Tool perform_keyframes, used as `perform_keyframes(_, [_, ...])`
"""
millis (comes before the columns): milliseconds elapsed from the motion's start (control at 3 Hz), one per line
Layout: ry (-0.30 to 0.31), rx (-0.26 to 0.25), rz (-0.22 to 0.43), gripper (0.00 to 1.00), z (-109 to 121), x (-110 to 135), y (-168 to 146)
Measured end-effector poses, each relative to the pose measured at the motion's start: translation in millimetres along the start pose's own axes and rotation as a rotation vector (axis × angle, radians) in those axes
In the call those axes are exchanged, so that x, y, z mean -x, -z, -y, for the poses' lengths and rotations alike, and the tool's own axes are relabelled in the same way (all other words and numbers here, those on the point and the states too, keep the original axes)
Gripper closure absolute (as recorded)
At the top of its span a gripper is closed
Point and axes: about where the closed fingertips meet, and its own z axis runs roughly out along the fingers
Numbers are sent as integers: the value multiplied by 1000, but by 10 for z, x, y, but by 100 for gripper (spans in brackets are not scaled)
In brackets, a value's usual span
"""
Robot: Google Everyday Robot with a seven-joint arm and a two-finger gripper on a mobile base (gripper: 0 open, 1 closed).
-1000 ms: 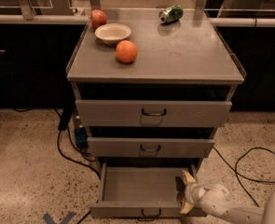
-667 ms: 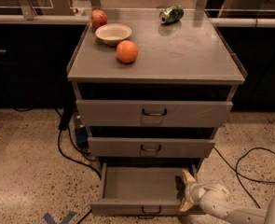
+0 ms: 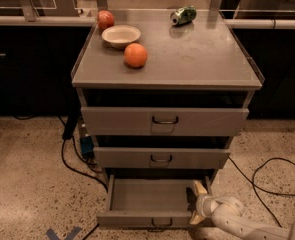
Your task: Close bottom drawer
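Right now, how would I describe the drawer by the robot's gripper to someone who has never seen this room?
Find the grey metal cabinet with an orange and a bowl on top. Of its three stacked drawers, take the bottom drawer, with the gripper at its right front corner. Unlike the two above, it is pulled far out, showing its bare tray.

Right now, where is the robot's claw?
The claw is low on the camera view's right, at the right front corner of the pulled-out grey metal bottom drawer.
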Motion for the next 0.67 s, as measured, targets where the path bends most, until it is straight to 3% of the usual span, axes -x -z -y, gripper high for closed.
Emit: perform_keyframes(667, [7, -25, 5, 0, 30, 63, -55])
